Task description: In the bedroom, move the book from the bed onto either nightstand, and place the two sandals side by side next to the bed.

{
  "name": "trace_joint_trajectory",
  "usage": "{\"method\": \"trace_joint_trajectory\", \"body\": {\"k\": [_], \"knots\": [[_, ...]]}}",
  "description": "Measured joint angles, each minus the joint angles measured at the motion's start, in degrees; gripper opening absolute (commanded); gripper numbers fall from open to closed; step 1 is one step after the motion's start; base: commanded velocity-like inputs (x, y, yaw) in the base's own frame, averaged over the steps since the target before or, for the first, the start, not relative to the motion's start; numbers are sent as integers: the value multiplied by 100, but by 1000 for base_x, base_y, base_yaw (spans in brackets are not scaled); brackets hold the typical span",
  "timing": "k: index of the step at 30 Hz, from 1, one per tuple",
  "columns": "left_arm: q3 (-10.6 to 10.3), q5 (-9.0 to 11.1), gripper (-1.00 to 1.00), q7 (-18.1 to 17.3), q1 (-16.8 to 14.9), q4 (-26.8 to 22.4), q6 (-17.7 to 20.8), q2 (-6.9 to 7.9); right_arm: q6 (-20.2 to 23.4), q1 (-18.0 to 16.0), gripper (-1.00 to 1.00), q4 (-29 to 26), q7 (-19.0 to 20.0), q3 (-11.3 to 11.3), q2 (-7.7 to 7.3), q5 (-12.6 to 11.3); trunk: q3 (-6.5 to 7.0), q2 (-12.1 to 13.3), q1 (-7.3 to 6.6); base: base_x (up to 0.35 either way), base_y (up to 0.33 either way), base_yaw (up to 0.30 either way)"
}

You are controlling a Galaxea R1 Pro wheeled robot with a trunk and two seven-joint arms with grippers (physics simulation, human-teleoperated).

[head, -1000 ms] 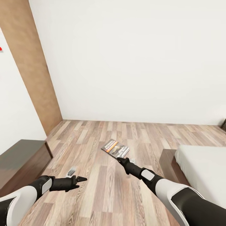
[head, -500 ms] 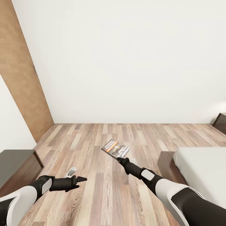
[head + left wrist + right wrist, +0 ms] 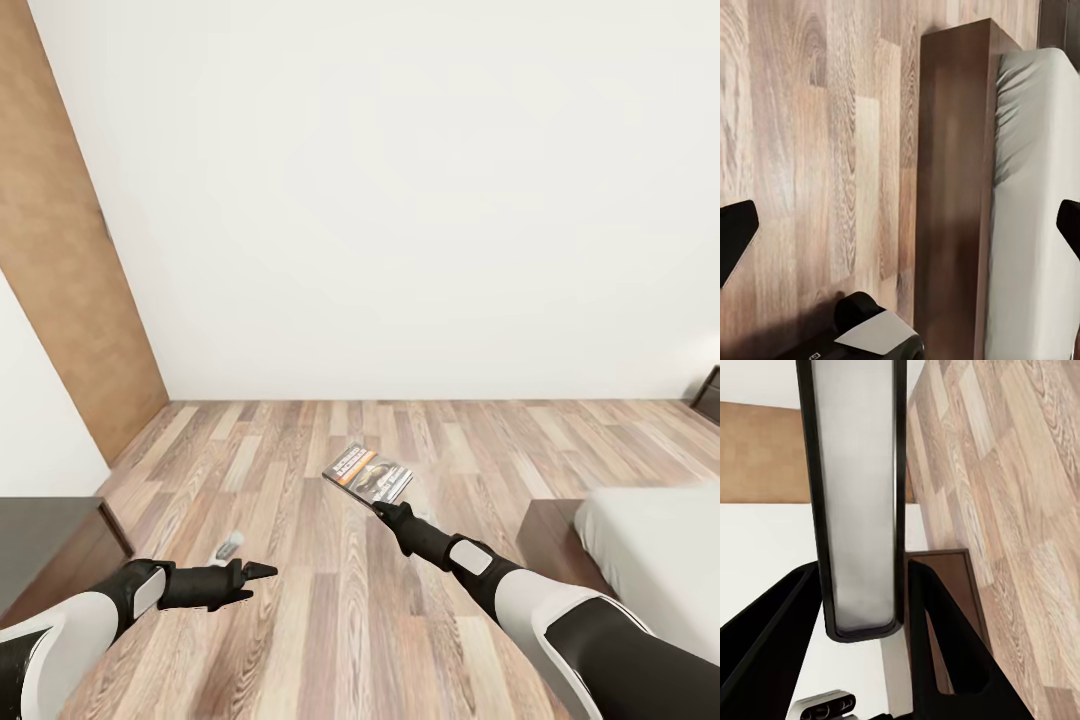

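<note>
Book (image 3: pixel 368 474) held out ahead over floor (image 3: pixel 300 450), pinched in right end effector (image 3: pixel 385 508). Bed (image 3: pixel 655 545) to right, nightstand (image 3: pixel 709 392) beyond it by far wall. Left end effector (image 3: pixel 262 572) low left, apart from book. Door (image 3: pixel 70 250) far left.
</note>
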Motion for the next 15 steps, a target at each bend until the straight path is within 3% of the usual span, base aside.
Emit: {"method": "trace_joint_trajectory", "body": {"k": [7, 15], "knots": [[0, 0, 100, 0, 0, -3, 0, 0, 0, 0, -100, 0, 0, 1, 0, -6, 0, 0, 0, 238, 122, -21], [0, 0, 100, 1, 0, -3, 0, 0, 0, 0, -100, 0, 1, 0, 0, -5, 0, 0, 0, 246, 145, -133]]}}
